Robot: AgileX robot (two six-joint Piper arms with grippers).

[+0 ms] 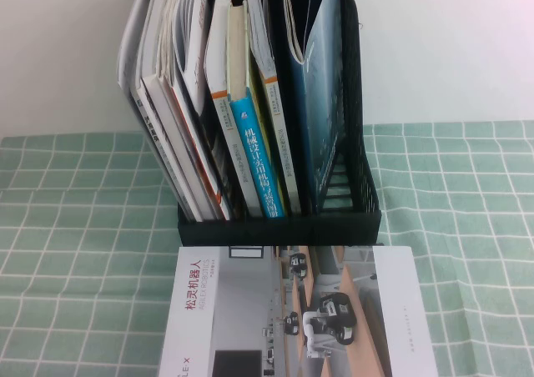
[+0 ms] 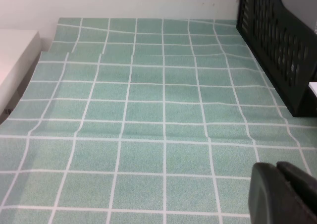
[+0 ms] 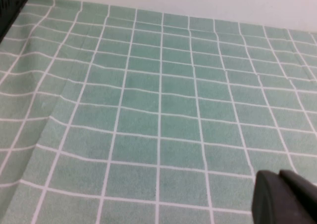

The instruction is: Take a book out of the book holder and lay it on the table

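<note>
The book holder (image 1: 279, 218) stands upright on the table (image 1: 75, 227), at the far middle of the green gridded cloth, against the white wall. The book (image 1: 321, 102), dark blue with a silvery trace pattern, stands in the holder's rightmost compartment, leaning on its inner divider. Left of it inside the holder stand a light-blue-spined book (image 1: 257, 156) and a packed row of other volumes. A white-grey book (image 1: 292, 310) with robot photos lies flat on the cloth, touching the holder's near edge. The left gripper (image 2: 283, 194) hangs over bare cloth to the holder's left, fingers pressed together on nothing. The right gripper (image 3: 283, 198) hangs over bare cloth to the holder's right, clenched and empty.
</note>
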